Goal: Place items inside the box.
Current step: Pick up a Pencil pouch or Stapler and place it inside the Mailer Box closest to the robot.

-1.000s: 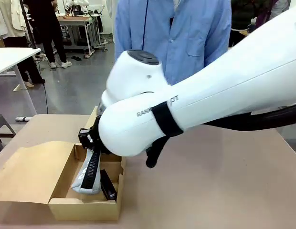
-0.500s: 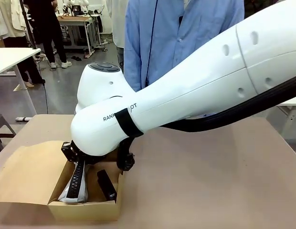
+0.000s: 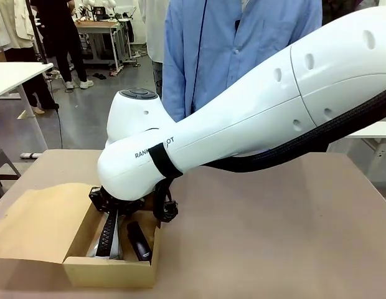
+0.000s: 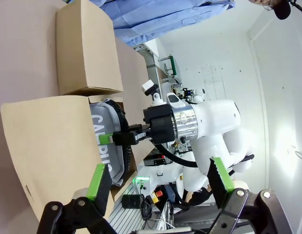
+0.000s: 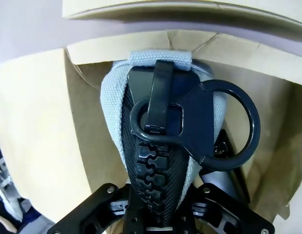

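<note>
the right claw [image 5: 158,214] is opening to let go of the grey pouch [image 5: 117,107] — it sits zip-up beneath the claw, inside the box [image 3: 109,273], with a black stapler [image 3: 138,242] just beside. the left claw [image 4: 159,176] is released, holding nothing.

Grey pouch [image 5: 113,102], tan box [image 3: 109,272]

The right arm [image 3: 255,118] is a smooth white shell with a round grey cap [image 3: 138,93] at its ten o'clock end, grey lettering, a black strap [image 3: 160,161] around it, small oval recesses, and a black ribbed cable [image 3: 317,140] slung beneath. The left hand [image 4: 158,171] is black, with green pads [image 4: 98,179] and pale screw heads. The person wears a light-blue shirt [image 3: 243,43].
</note>
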Motion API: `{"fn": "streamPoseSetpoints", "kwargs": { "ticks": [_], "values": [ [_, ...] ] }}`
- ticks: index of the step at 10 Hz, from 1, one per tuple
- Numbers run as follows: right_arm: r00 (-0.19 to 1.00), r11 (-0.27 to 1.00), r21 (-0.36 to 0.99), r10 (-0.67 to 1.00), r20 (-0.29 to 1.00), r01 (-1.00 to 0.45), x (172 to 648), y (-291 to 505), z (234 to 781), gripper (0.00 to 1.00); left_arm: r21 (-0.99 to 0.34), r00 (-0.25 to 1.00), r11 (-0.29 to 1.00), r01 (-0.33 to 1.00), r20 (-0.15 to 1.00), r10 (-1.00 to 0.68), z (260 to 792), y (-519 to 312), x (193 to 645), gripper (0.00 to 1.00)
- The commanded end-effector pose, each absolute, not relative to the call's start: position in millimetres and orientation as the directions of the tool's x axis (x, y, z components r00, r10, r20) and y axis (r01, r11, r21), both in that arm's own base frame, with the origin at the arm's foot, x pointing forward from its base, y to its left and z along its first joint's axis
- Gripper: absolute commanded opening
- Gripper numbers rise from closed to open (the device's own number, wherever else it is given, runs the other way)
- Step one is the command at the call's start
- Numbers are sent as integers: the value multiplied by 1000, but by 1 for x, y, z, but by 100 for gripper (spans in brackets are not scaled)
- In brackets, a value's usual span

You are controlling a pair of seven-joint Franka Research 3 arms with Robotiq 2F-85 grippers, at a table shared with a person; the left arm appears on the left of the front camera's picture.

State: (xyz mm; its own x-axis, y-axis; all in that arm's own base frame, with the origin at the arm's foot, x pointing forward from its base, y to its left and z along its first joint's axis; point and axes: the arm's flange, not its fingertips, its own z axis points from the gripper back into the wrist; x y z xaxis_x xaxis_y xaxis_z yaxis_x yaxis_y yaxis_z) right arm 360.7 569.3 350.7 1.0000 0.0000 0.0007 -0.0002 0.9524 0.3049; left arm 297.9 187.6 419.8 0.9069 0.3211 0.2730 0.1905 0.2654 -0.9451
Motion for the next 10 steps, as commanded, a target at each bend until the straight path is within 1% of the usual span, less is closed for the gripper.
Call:
{"fn": "streamPoseSetpoints", "kwargs": {
  "ticks": [1,2,3,4,5,6,8,10],
  "values": [
    [1000,955,296,-23,-15,27,359,574,355,64,-943,900,255,215,293,323,422,187,297,100],
    [1000,949,314,-16,-26,24,359,572,356,100,-943,900,255,215,293,323,422,187,297,100],
    [1000,946,323,-16,-25,23,359,571,357,66,-943,900,255,215,293,323,422,187,297,100],
    [1000,940,341,-7,-30,17,358,567,359,100,-943,900,255,215,293,323,422,187,297,100],
    [999,932,363,2,-36,11,358,564,361,87,-943,900,255,215,293,323,422,187,297,100],
    [999,921,391,15,-38,1,358,557,365,100,-943,900,255,215,293,323,422,187,297,100],
    [996,899,436,70,-62,-36,355,547,372,100,-943,900,255,215,293,323,422,187,297,100],
    [996,892,449,81,-47,-52,353,537,378,100,-943,900,255,215,293,323,422,187,297,100]
  ]
}}
